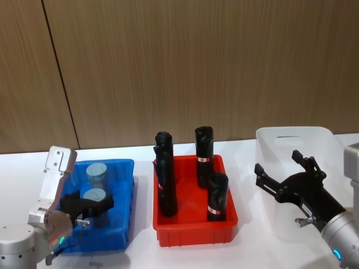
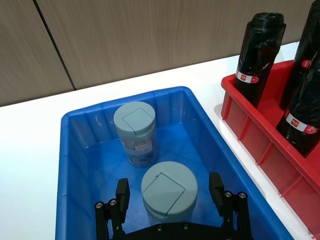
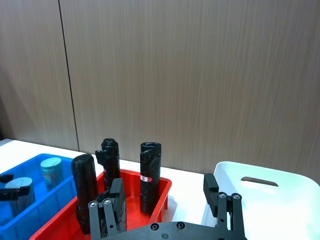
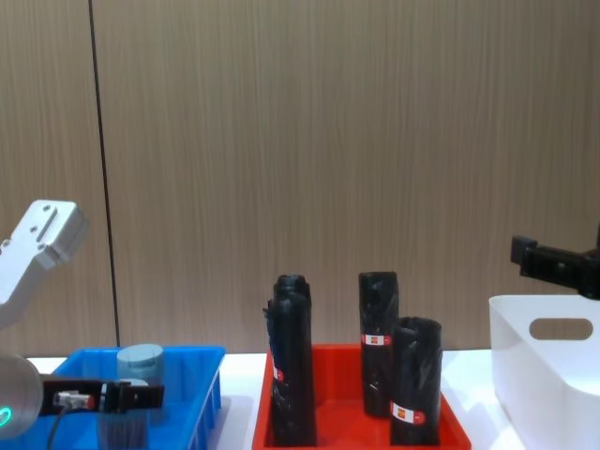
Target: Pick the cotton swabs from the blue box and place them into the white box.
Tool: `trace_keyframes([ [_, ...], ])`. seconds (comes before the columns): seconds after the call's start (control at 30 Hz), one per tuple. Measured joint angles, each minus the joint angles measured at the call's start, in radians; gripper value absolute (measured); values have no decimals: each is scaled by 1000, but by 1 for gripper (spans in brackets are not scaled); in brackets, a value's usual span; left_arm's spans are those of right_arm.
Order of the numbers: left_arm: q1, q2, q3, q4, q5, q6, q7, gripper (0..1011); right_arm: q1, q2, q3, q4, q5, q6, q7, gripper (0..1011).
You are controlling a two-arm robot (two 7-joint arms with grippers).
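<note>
Left hand straddles flat-lidded cotton swabs (ribbed blue box).

The head view looked forward and down over the desk, taking in the blue box, red tray and white box before a wood wall. The chest view sat lower and saw the same three from the side. The left wrist view looked closely down into the blue box, catching the tray's edge. The right wrist view looked from near the white box across the tray to the blue box.
</note>
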Motion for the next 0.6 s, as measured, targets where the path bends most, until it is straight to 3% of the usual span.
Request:
trace_keyframes([
  [0.33, -23, -13, 2, 55, 3, -7, -23, 1004, 0, 0, 0, 0, 0, 0, 0, 1002],
  [0.6, -33, -21, 3, 85, 4, -23, -34, 848, 0, 0, 0, 0, 0, 0, 0, 1001],
])
